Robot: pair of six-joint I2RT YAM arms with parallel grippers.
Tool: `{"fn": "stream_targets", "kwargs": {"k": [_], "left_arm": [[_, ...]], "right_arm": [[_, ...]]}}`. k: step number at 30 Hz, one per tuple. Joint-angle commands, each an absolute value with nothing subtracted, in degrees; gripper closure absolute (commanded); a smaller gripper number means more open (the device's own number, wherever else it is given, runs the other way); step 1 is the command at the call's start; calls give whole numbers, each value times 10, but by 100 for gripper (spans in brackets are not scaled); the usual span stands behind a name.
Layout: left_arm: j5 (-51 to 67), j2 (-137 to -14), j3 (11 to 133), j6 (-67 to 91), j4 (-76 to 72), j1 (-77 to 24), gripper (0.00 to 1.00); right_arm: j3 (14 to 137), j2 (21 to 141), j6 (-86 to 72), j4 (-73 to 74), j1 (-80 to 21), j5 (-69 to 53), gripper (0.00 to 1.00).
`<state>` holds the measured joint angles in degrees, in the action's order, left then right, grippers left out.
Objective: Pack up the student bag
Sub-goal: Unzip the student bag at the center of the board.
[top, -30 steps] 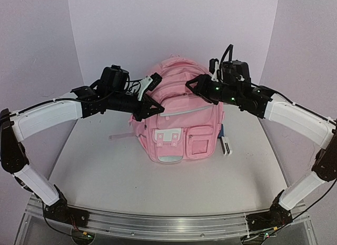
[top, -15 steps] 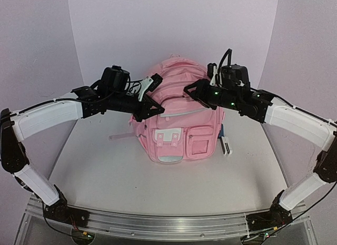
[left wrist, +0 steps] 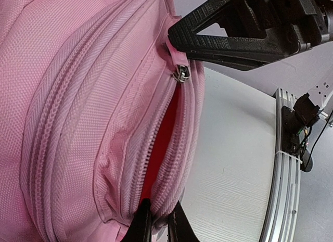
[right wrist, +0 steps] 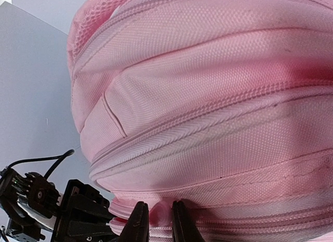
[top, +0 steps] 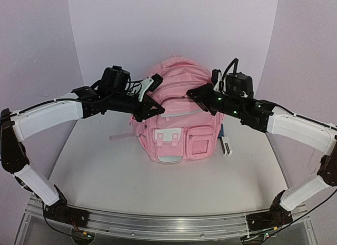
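Observation:
The student bag (top: 181,124), a pink backpack, stands upright at the middle back of the table. My left gripper (top: 151,104) is at its upper left side, shut on the fabric edge of a zip opening (left wrist: 158,224). Red lining (left wrist: 164,132) shows through the gap. The metal zip slider (left wrist: 181,73) sits at the far end of the gap, next to my right gripper's black finger (left wrist: 234,39). My right gripper (top: 192,92) is at the bag's upper right, shut on a small pink fabric tab (right wrist: 160,217) by the zip.
A small white and dark object (top: 226,146) lies on the table against the bag's right side. A pink strap (top: 120,135) trails out to the bag's left. A metal rail (top: 158,224) runs along the near edge. Walls stand close behind and beside the table.
My right gripper has shifted a little down and its wrist to the right, still at the top of the bag. The left arm and the bag have not moved.

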<state>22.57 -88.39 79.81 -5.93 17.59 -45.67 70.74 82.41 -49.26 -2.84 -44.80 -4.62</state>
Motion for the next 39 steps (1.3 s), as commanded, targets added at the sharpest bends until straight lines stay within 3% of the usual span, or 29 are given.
{"fn": "stream_targets", "kwargs": {"k": [1, 7, 12, 22, 39], "left_arm": [[229, -905, 810, -58, 206, -467, 100], [222, -904, 808, -58, 206, -467, 100], [195, -903, 803, -49, 205, -467, 100], [100, -861, 760, -23, 205, -455, 100], [83, -789, 717, 13, 219, -400, 100]], "right_arm": [[692, 832, -511, -39, -458, -91, 83], [691, 840, -519, -65, -457, -93, 84], [681, 824, -513, -71, -458, -52, 100], [656, 737, -452, -23, -447, 140, 100], [502, 705, -528, -42, -353, 38, 100]]}}
